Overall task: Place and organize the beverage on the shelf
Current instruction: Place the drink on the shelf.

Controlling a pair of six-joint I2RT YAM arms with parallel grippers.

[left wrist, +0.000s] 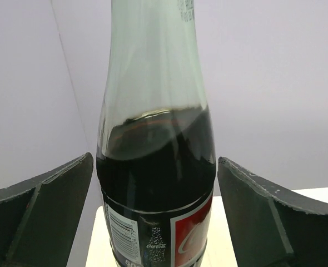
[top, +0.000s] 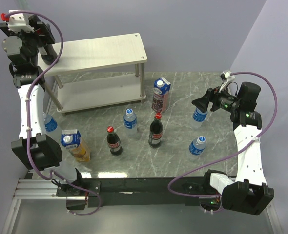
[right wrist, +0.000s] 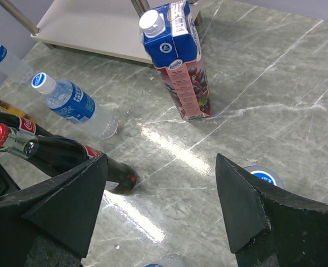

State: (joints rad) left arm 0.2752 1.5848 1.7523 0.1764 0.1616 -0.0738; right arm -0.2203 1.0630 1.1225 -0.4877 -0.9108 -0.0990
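Left jaws: apart, a dark finger [left wrist: 41,211] on each side of a cola bottle [left wrist: 155,167]. We see a strip of wall between the glass and each finger, so nothing is gripped.
Bottle between them: upright on a pale board, part full, its red label low in the wrist view.
Left arm [top: 27,105]: reaching up over the left end of the shelf [top: 105,48] and its top board. From above it hides part of the bottle from us.
Right jaws: apart and empty, hanging over the right side of the surface [top: 183,163].
Just below them: a water bottle [top: 199,115], whose blue cap we glimpse beside the right-hand finger in the wrist view.
Shelf: at the far left of the surface, its lower board bare where we can see it.
Purple carton [top: 160,95]: upright on the surface, just off the shelf's right legs.
Centre of the surface: two more colas [top: 113,141] [top: 155,130] standing apart, with a second water bottle [top: 130,118] between them and a little farther back.
Near right: a third water bottle [top: 197,145], standing alone.
Near left: the yellow carton [top: 75,145] beside the left arm, and a fourth water bottle [top: 50,123] partly behind that arm.
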